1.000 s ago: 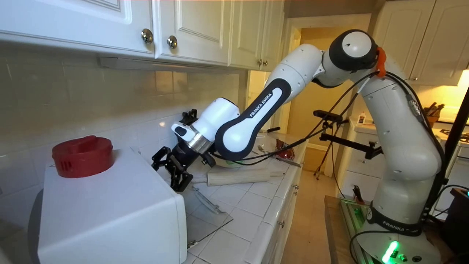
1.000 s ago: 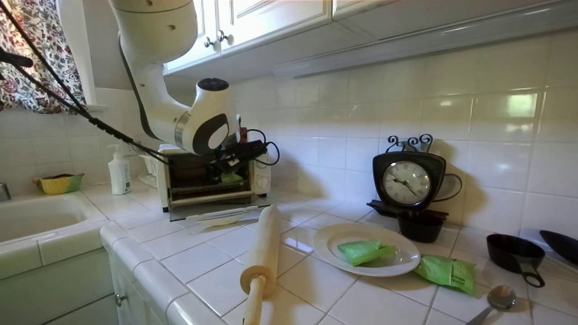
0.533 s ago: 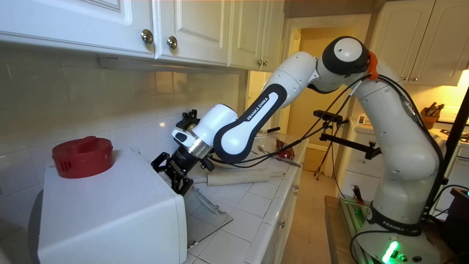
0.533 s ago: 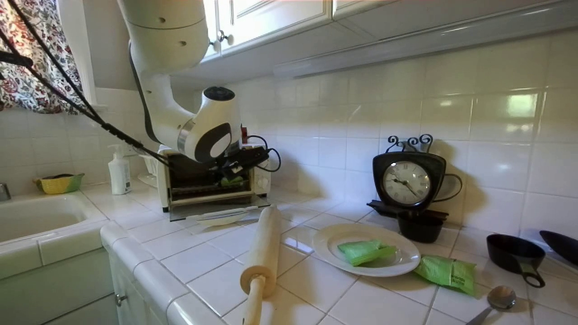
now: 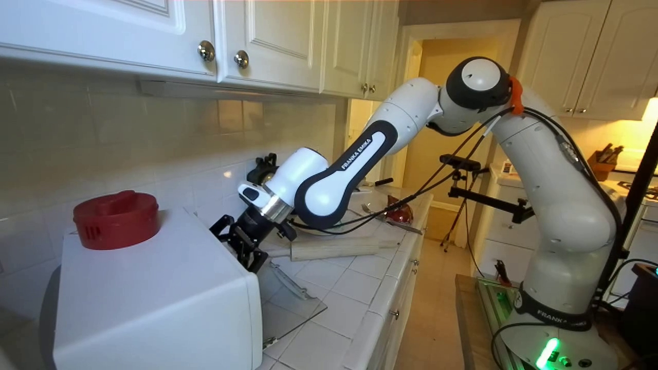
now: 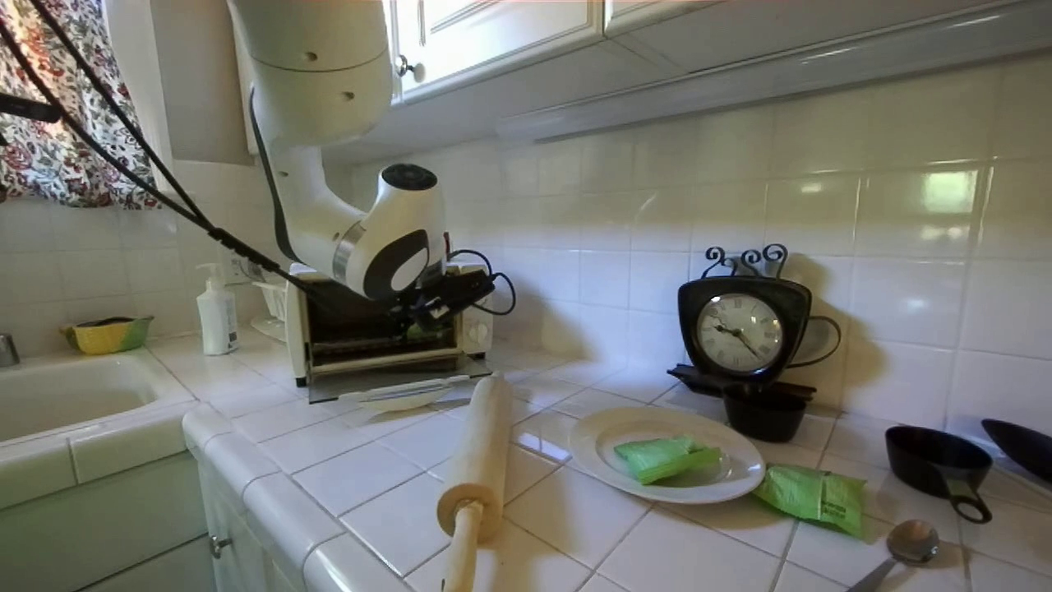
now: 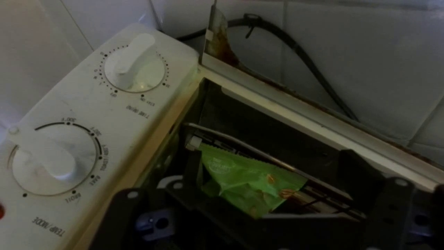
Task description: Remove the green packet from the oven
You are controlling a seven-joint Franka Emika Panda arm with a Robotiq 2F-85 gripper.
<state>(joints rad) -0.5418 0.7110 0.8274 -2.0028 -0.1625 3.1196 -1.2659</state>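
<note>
Watching both exterior views, I see the glass door (image 5: 289, 311) down, my gripper (image 5: 234, 248) at the oven (image 5: 154, 298) mouth; the wrist view shows fingers (image 7: 362, 173) spread wide, the green packet (image 7: 249, 178) inside the oven, apparently ungripped. Grasp and withdrawal, I judge, remain.

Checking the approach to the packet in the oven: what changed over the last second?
The arm came down; the open gripper moved lower and slightly further toward the oven. Nothing taken hold of or let go. Whether the green packet inside shifted, can't tell. Unchanged: oven door open, red container, plate, rolling pin.
</note>
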